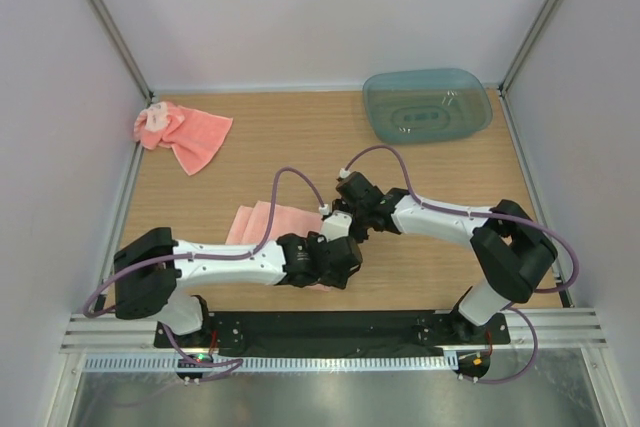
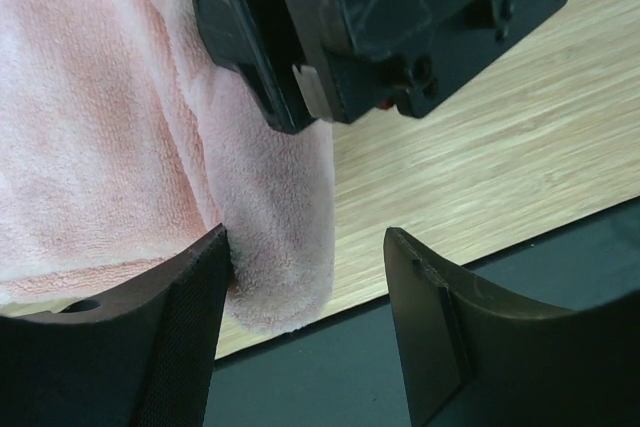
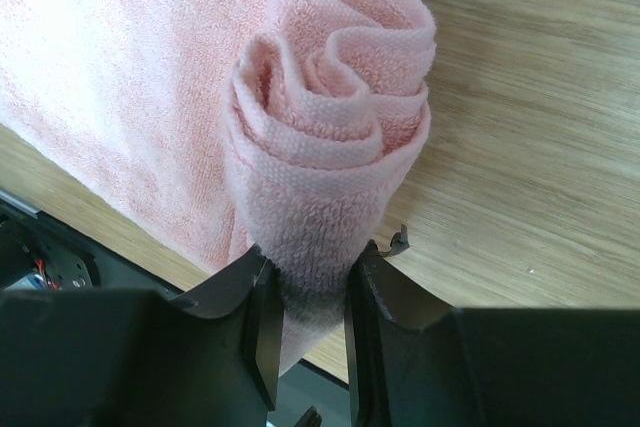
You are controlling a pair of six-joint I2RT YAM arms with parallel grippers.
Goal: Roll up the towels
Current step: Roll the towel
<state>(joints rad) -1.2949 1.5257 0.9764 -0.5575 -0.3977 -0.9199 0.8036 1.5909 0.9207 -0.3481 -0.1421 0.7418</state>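
**Q:** 2 towels, right? Where's each one sitting, and what are your grippers doing?

**Me:** The near towel (image 1: 258, 222) is lying at the front middle of the table (image 1: 300, 147), partly under my arms, and 1 end of it is sitting bunched up in loose, uneven folds. My right gripper (image 3: 308, 282) is pinching that bunched end, with both fingers pressing into the terry. My left gripper (image 2: 305, 257) is hanging spread apart right beside it. 1 finger (image 2: 150, 347) is touching the folds and the other is sitting clear of it, so it's gripping nothing. The far towel (image 1: 185, 135) is lying crumpled in the back left corner, well apart from the arms. The tub (image 1: 428, 105) is sitting back right.
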